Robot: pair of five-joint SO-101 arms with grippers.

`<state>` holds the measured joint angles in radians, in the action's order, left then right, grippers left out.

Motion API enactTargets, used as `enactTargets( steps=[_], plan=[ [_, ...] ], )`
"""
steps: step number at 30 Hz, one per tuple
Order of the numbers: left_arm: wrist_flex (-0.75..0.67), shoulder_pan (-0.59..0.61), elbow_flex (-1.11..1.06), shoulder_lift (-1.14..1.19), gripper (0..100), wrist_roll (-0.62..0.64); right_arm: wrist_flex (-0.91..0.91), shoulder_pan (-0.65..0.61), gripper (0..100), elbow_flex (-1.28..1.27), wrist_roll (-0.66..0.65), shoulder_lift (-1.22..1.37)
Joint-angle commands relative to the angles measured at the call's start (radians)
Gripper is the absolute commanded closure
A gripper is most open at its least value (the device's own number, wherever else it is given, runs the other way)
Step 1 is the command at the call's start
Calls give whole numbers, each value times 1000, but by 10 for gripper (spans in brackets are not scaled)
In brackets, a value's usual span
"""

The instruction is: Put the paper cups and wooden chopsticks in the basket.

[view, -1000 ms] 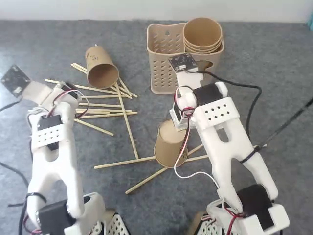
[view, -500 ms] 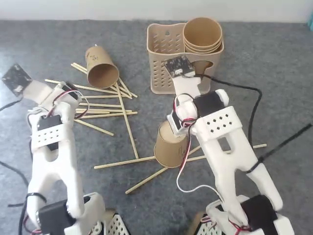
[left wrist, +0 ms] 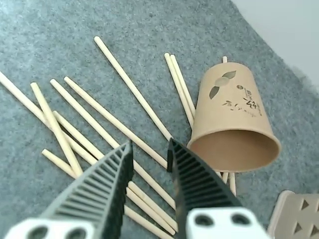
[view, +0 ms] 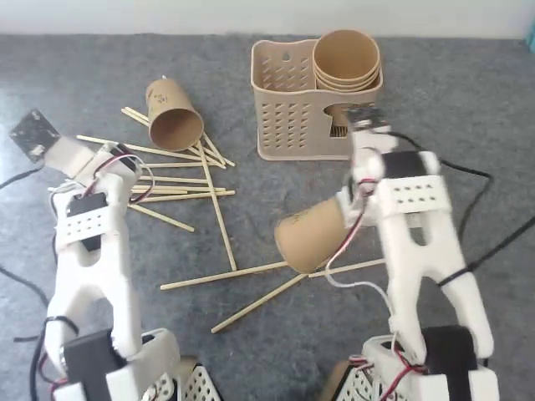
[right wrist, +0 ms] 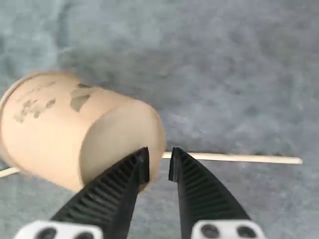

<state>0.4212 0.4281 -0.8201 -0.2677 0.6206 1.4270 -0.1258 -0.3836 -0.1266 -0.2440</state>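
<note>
Right wrist view: claw (right wrist: 158, 163) touches cup (right wrist: 70, 130) base.

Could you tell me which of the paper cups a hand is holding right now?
None; the tilted paper cup mid-table is only touched by the right hand. The other loose cup lies free on chopsticks; the stacked cups sit in the basket.

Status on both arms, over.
Left gripper open over chopsticks. Right gripper part open against paper cup, tipped. Stacked cups occupy one basket compartment.
</note>
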Motion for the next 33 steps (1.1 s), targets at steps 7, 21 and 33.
enactTargets(
  steps=[7,21,33],
  plan=[
    [-23,-8,62,15,891,-11,1,189,901,21,-129,-186],
    [-23,-5,62,12,891,-12,47,-275,896,-87,-164,-435],
    [-23,-5,62,11,891,-12,-179,-282,818,-163,-91,-203]
  ],
)
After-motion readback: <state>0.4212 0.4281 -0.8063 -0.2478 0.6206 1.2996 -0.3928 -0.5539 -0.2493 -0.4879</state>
